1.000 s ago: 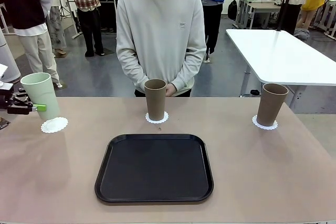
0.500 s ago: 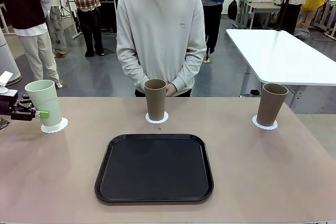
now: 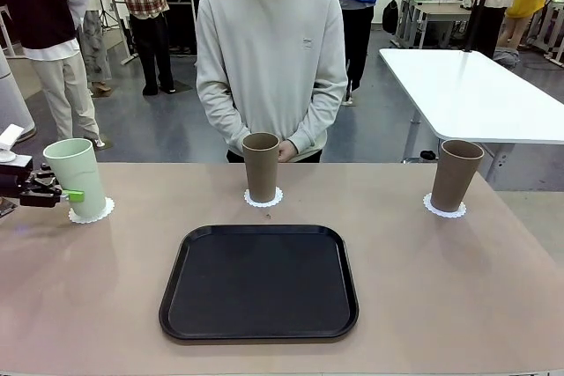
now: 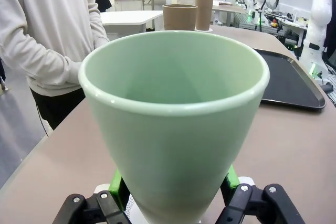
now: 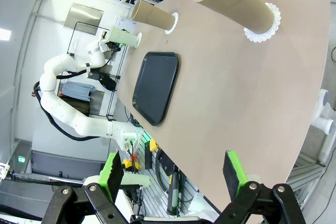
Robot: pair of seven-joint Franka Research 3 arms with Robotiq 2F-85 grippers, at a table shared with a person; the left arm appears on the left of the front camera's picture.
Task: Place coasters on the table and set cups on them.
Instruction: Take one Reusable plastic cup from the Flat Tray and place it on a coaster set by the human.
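The left pincer [image 3: 63, 193] gripped the green cup [image 3: 76, 177] on its coaster [image 3: 92, 211] near the beige worktop's [image 3: 441, 288] left edge; the right pincer [image 5: 173, 174] gaped empty beyond the worktop.

The front camera sat at the robot's edge of the beige-pink matte counter [image 3: 106, 305], facing twelve o'clock toward the person. The left wrist camera looked from very near, over its tool [image 4: 173, 203], into the pale mint green tumbler [image 4: 176, 124]. The right wrist camera hung rolled, far off. All three shared the flat black rounded-corner tray [image 3: 259, 283].
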